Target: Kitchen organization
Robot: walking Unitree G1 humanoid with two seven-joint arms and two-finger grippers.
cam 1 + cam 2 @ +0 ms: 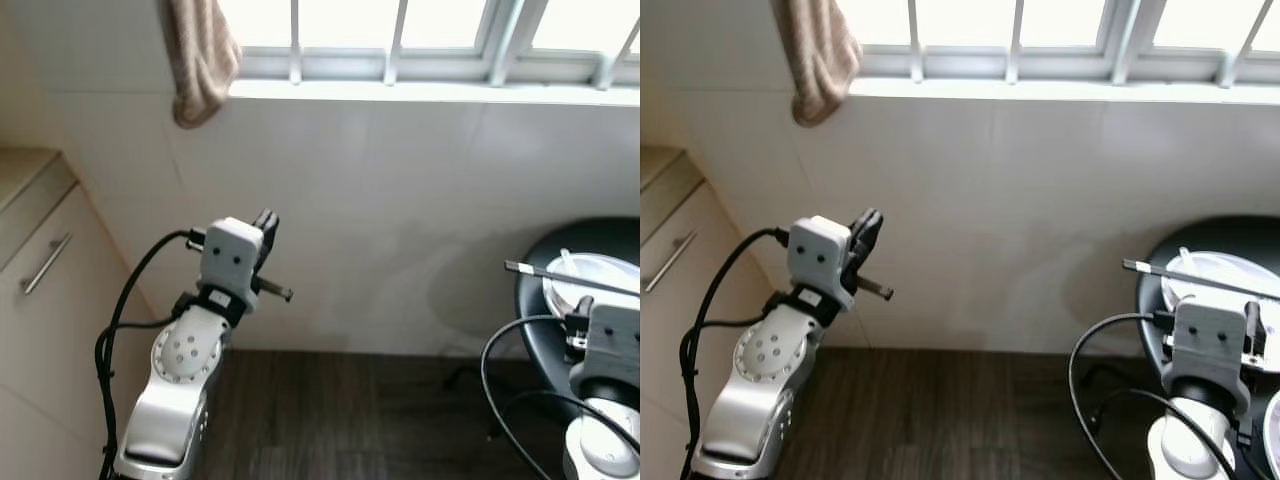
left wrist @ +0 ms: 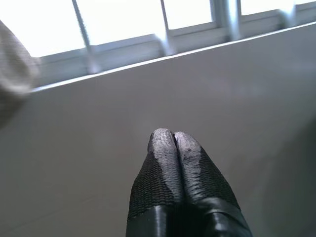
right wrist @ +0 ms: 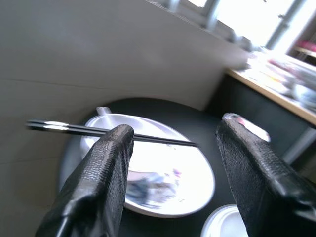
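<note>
A round black table [image 1: 560, 255] stands at the right against the wall. On it lies a white plate [image 3: 163, 192] with a pair of black chopsticks [image 3: 74, 128] resting across its rim and a white spoon [image 1: 568, 262] in it. My right gripper [image 3: 176, 126] hovers open just above and in front of the plate, with nothing between its fingers [image 3: 111, 168]. My left gripper [image 2: 170, 140] is shut on nothing and raised toward the white tiled wall under the window, far left of the table; its fingers [image 1: 265, 228] point nearly level at the wall.
A beige towel [image 1: 200, 60] hangs from the window bars above my left arm. A cream cabinet [image 1: 40, 270] with a metal handle stands at the left. Dark wood floor [image 1: 350, 410] lies below. A second white dish [image 3: 224, 224] sits beside the plate. A cluttered counter [image 3: 276, 84] lies beyond the table.
</note>
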